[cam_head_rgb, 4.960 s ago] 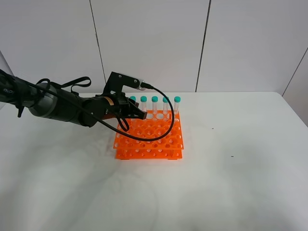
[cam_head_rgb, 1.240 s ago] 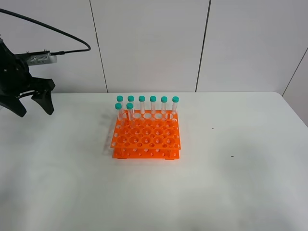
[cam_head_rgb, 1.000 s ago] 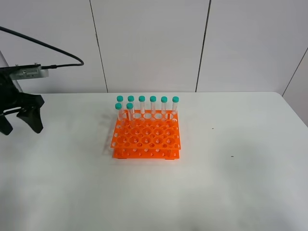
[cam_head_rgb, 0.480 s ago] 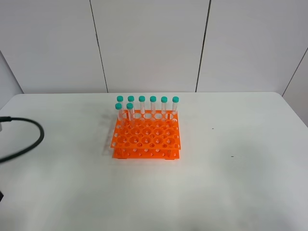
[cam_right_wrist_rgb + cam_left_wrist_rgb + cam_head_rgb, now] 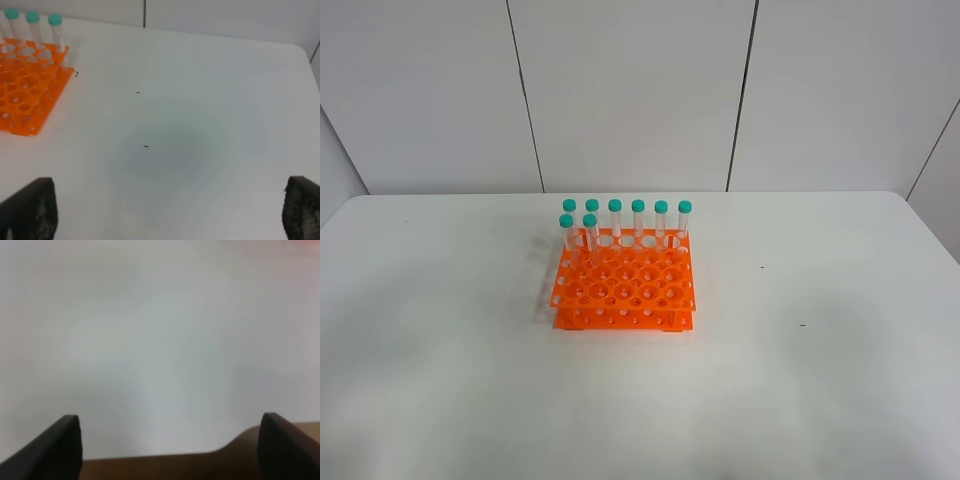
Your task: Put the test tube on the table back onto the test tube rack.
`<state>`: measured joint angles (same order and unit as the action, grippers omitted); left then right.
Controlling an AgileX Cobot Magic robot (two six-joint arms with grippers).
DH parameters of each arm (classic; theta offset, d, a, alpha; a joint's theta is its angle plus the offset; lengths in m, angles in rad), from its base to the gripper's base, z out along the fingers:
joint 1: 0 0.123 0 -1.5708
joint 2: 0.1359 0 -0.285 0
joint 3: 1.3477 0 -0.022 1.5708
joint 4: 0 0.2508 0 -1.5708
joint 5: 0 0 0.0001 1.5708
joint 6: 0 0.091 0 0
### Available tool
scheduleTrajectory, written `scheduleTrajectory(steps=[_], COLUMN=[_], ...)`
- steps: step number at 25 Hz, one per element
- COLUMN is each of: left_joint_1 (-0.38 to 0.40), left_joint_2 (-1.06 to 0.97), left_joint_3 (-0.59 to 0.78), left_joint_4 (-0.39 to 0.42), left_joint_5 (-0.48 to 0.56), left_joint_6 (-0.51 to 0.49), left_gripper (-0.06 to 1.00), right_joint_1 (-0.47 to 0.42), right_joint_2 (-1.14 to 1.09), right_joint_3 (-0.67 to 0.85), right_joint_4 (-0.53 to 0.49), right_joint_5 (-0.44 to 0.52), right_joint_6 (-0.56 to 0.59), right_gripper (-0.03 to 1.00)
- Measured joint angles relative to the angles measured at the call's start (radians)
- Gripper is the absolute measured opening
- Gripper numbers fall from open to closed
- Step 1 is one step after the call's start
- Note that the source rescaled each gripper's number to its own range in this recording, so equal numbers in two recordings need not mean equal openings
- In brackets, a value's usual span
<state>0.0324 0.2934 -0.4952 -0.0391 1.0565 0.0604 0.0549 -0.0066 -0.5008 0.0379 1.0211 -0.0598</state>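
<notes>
The orange test tube rack (image 5: 625, 290) stands mid-table on the white table (image 5: 800, 380). Several teal-capped test tubes stand upright in it: a full back row (image 5: 638, 222) and two in the second row at its left (image 5: 566, 232). I see no test tube lying on the table. Neither arm shows in the exterior view. My left gripper (image 5: 169, 416) is open over a blurred white surface with nothing between its fingers. My right gripper (image 5: 170, 180) is open and empty above bare table (image 5: 200, 125), with the rack (image 5: 25, 90) off to one side.
White wall panels rise behind the table's far edge (image 5: 620, 193). A few small dark specks (image 5: 802, 324) mark the tabletop right of the rack. A brown strip (image 5: 165, 467) crosses the left wrist view between the fingers.
The left arm, at the rack's back left five seconds ago, has drawn away to the left and gone out of the exterior view. The tubes stay upright in the rack.
</notes>
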Motion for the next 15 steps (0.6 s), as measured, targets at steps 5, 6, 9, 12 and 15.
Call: scheduleTrajectory(steps=[5,6,9,12,15], left_joint_1=[-0.004,-0.011,-0.049,-0.068,-0.055], left_joint_2=[-0.067,-0.072,-0.081,-0.081,-0.081], left_joint_3=[0.000,0.000,0.000,0.000,0.000], left_joint_4=[0.000,0.000,0.000,0.000,0.000], left_joint_5=[0.000,0.000,0.000,0.000,0.000], left_joint_6=[0.000,0.000,0.000,0.000,0.000], left_gripper=[0.99,0.99,0.99,0.99,0.99], right_joint_1=[0.000,0.000,0.000,0.000,0.000], right_joint_2=[0.000,0.000,0.000,0.000,0.000], right_joint_3=[0.000,0.000,0.000,0.000,0.000], right_joint_4=[0.000,0.000,0.000,0.000,0.000], right_joint_5=[0.000,0.000,0.000,0.000,0.000], right_joint_6=[0.000,0.000,0.000,0.000,0.000], right_gripper=[1.00,1.00,1.00,1.00,1.00])
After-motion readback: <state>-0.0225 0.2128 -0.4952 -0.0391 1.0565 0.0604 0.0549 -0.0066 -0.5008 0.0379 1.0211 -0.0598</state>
